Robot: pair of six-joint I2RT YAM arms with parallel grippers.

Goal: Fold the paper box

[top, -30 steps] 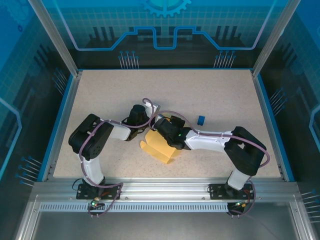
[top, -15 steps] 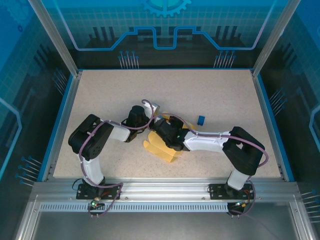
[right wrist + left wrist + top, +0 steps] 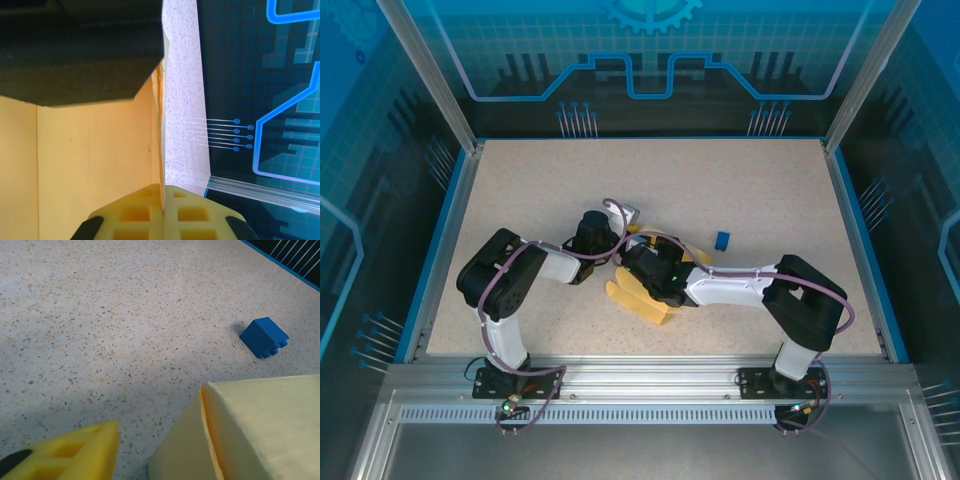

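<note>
The paper box (image 3: 650,300) is pale yellow card, partly folded up, lying mid-table between the two arms. My right gripper (image 3: 163,194) is shut on one thin upright wall of the paper box (image 3: 95,165), whose inside lies to the left of that wall. My left gripper (image 3: 623,254) reaches in from the left at the box's far end. In the left wrist view one yellow finger (image 3: 75,452) stands apart from a folded corner of the paper box (image 3: 260,430), with bare table between them. The other finger is hidden behind the card.
A small blue block (image 3: 722,240) sits on the speckled table (image 3: 520,200) just right of the grippers, also the blue block (image 3: 263,337) beyond the box corner. A blue rim and aluminium posts bound the table.
My right gripper has stayed nearly in place with the box wall in its grip, and the box has hardly shifted. The left jaws have narrowed.
</note>
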